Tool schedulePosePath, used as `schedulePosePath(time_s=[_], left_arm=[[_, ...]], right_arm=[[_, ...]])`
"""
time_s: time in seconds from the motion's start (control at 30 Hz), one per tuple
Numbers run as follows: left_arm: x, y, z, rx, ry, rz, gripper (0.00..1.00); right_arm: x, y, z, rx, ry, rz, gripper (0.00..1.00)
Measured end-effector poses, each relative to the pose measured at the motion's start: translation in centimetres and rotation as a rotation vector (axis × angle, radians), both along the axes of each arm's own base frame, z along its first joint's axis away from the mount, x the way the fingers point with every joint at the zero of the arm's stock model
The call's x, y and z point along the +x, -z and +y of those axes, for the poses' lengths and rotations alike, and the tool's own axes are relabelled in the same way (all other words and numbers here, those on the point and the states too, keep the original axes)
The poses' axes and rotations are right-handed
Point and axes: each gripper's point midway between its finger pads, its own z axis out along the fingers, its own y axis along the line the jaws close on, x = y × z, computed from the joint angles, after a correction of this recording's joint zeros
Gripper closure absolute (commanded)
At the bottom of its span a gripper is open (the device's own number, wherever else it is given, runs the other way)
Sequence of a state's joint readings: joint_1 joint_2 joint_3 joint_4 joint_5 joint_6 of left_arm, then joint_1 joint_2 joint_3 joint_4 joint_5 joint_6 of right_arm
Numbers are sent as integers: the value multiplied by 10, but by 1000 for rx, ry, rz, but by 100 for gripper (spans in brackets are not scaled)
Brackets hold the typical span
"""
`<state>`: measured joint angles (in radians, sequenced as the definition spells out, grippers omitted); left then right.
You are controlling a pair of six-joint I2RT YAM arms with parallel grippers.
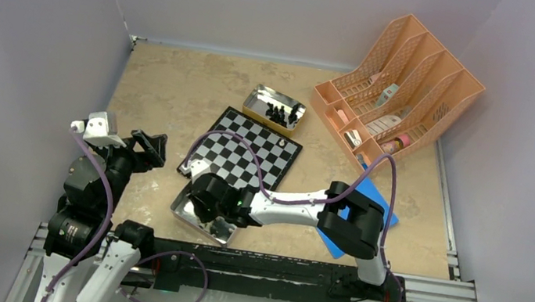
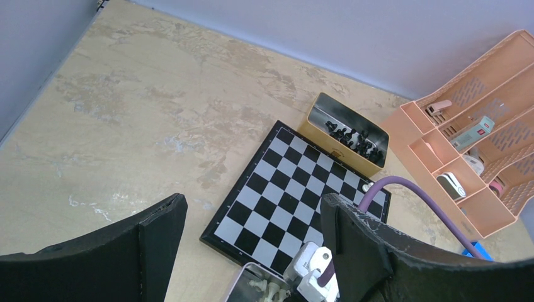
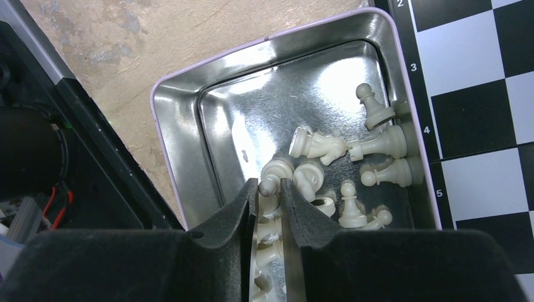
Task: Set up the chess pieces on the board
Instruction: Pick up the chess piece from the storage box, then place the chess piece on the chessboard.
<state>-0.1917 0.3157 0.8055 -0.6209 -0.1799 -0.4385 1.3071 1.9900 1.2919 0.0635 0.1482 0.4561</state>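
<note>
Overhead view of a beige tabletop (image 1: 171, 82) with a two-armed robot at its near edge. The board (image 1: 244, 156), checkered black and white, lies at the centre and is nearly bare. A single cream-white piece (image 1: 282, 143) stands on its far row, one square in from the right corner, so the setting-up looks barely begun.

Two shiny metal tins hold the chess pieces, sorted by colour. The far tin (image 1: 259, 95) sits just beside the board's far edge and holds a cluster of black pieces (image 1: 282, 113). The near tin (image 3: 173, 145) lies right against the board's near left edge. It holds a heap of cream-white pieces (image 3: 378, 141), most of them lying on their sides.

The right arm (image 1: 296, 202) reaches leftward and dips into the near tin. Its jaws are drawn in narrow around one pawn-like piece (image 3: 269, 184), whose round head pokes out between the fingertips. The piece appears pinched, probably so it can be lifted to the board.

The left arm (image 1: 89, 189) hangs to the left of the board. Its jaws are spread wide and empty above the tabletop, apparently parked clear of the right arm's work.

At the far right, an orange desk organiser (image 1: 418, 69) holds small office items. A blue flat square (image 1: 386, 203) lies partly under the right arm.
</note>
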Motion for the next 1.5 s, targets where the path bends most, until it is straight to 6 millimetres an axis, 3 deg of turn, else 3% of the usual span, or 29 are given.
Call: schedulePosePath(time_s=[0.2, 0.5, 0.83, 1.07, 1.23, 1.5], left_arm=[[0, 0, 0, 0, 0, 0, 23], [0, 0, 0, 0, 1, 0, 23], [4, 4, -4, 2, 21, 20, 23], [6, 6, -9, 1, 45, 36, 23], [7, 7, -12, 0, 57, 41, 23], [8, 11, -16, -2, 82, 49, 21]], right_arm=[[1, 0, 0, -2, 4, -6, 87], [1, -3, -2, -5, 12, -13, 88], [2, -50, -1, 77, 19, -31, 89], [15, -65, -10, 85, 58, -52, 89], [45, -79, -31, 88, 135, -66, 89], [135, -91, -108, 78, 380, -109, 90]])
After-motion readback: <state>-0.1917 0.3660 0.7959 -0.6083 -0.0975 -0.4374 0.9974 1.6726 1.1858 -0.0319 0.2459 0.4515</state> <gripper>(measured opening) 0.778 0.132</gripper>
